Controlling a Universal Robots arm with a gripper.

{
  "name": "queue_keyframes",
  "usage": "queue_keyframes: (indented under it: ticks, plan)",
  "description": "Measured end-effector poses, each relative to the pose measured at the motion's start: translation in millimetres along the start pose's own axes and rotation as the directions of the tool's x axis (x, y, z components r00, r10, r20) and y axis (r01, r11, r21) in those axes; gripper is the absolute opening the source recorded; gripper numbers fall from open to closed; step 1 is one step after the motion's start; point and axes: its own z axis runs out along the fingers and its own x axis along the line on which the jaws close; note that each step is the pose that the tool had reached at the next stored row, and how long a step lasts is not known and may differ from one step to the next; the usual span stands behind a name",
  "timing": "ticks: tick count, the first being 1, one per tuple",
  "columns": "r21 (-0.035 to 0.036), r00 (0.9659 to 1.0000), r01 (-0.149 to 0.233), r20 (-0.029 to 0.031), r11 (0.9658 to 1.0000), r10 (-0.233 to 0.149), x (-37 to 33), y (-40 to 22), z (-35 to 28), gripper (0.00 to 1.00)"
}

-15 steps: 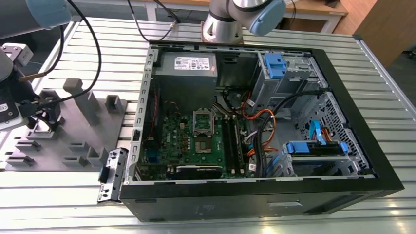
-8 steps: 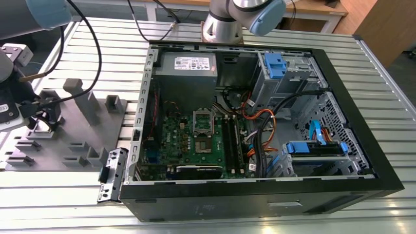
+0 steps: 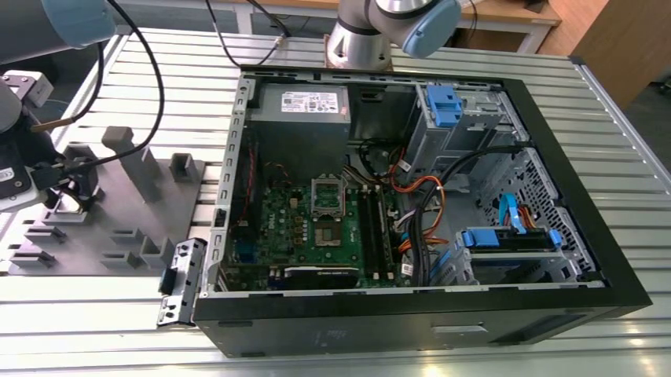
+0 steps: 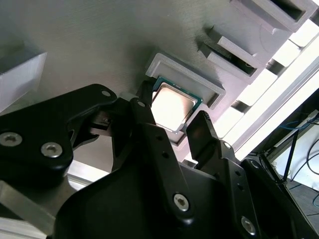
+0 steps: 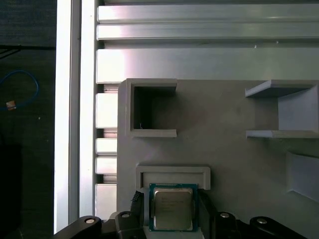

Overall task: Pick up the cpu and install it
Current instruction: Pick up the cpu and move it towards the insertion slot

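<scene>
The cpu [image 5: 172,209], a small silvery square chip with a green rim, lies in a shallow pocket of the grey moulded tray [image 5: 224,114]. My gripper [image 5: 172,206] straddles it, one dark finger [image 5: 139,204] beside each of two opposite edges. In the second wrist view the cpu [image 4: 172,104] again sits between the fingertips of the gripper [image 4: 172,108], level with the pocket rim. In the exterior view my gripper [image 3: 68,196] hangs low over the tray [image 3: 137,204] at the exterior view's far left. The silver socket frame [image 3: 327,196] is on the green motherboard inside the case.
The open black computer case [image 3: 587,228] lies flat on the slatted metal table [image 3: 105,314], with cables, blue drive clips and a power supply inside. Upright grey blocks [image 3: 141,169] rise from the tray beside my gripper. A loose metal bracket [image 3: 181,283] lies by the case's near corner.
</scene>
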Motion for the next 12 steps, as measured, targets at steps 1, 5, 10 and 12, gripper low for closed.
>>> queue_keyframes:
  ticks: [1,5,10,12]
  plan:
    - [0.0,1.0,0.0,0.0001,1.0,0.0,0.0,0.0,-0.1,0.55]
    - [0.0,1.0,0.0,0.0001,1.0,0.0,0.0,0.0,-0.5,0.55]
    - [0.0001,1.0,0.003,-0.0001,1.0,-0.003,-1.1,0.1,-0.2,0.55]
    - [0.0,1.0,0.004,-0.0001,1.0,-0.004,-1.2,0.0,-0.2,0.55]
